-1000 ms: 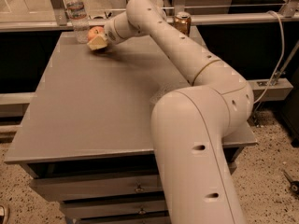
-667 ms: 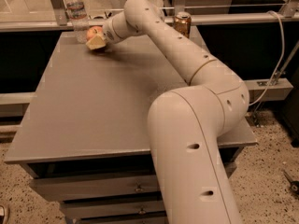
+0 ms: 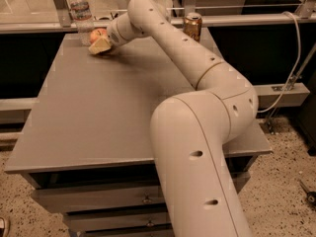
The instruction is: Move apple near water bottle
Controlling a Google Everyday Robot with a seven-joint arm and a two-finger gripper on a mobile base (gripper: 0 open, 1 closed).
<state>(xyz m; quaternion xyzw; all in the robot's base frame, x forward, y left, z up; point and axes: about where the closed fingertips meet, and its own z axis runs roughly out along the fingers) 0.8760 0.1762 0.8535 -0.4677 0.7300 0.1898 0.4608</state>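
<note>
The apple (image 3: 97, 34), red with pale patches, is at the table's far left corner, just right of the water bottle (image 3: 80, 11), a clear bottle with a white cap standing at the back edge. My gripper (image 3: 97, 41) reaches across the table to that corner and is open around the apple, low over the tabletop. One cream finger (image 3: 100, 46) shows in front of the apple; the other is hidden behind it. I cannot tell whether the apple touches the table.
A brown-gold drink can (image 3: 192, 26) stands at the back edge, right of my arm. The grey table (image 3: 98, 112) has drawers below. A railing and glass run behind the table. A cable (image 3: 296, 58) hangs at the right.
My gripper and the apple have shifted a little to the left, closer to the water bottle. The bottle and can have not moved.
</note>
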